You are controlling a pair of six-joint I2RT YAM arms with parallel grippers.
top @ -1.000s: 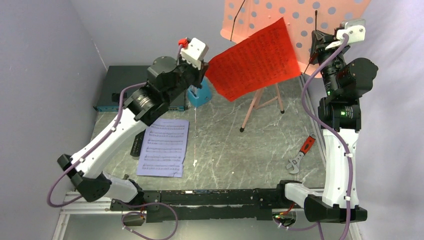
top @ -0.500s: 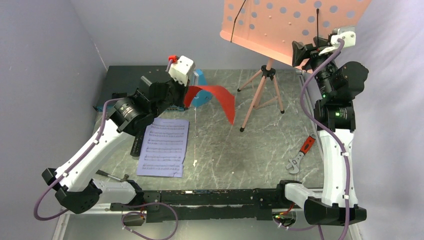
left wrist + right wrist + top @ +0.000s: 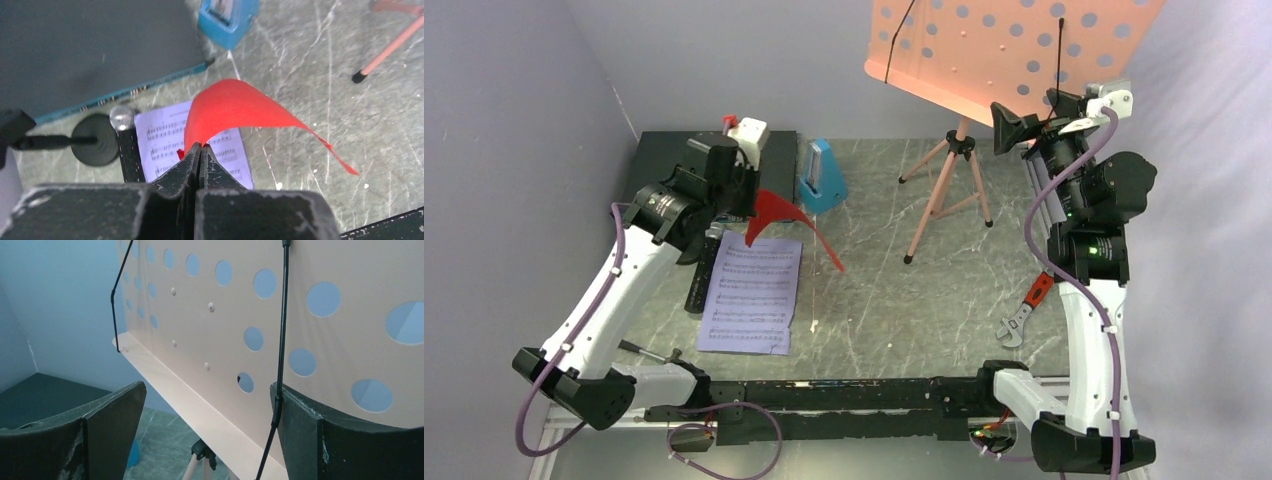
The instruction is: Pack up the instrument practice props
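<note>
— What did the left gripper (image 3: 200, 146) have hold of?
— It was pinched fully shut on one edge of the red sheet (image 3: 235, 110). The paper bowed up from the jaws and its far corner drooped toward the table (image 3: 894, 300). Whether that corner touched, I couldn't tell.
— And underneath?
— The lavender sheet (image 3: 752, 295) lay flat on the table, its top part beneath the red one. The microphone (image 3: 131, 155) lay along its left side, with the silver head toward the black box (image 3: 674, 160).
— The metronome?
— The metronome (image 3: 821, 177) stood upright just right of the black box, apart from both arms.
— And the right gripper (image 3: 207, 387)?
— Spread wide, holding nothing. It was raised in front of the music stand (image 3: 1004, 50), whose pink holed board and ledge filled its view. A thin black wire on the board crossed in front of its right finger (image 3: 310, 430), but I couldn't judge contact. The stand stood on its three legs at the back of the table. A wrench (image 3: 1024, 310) lay beside the right arm.
</note>
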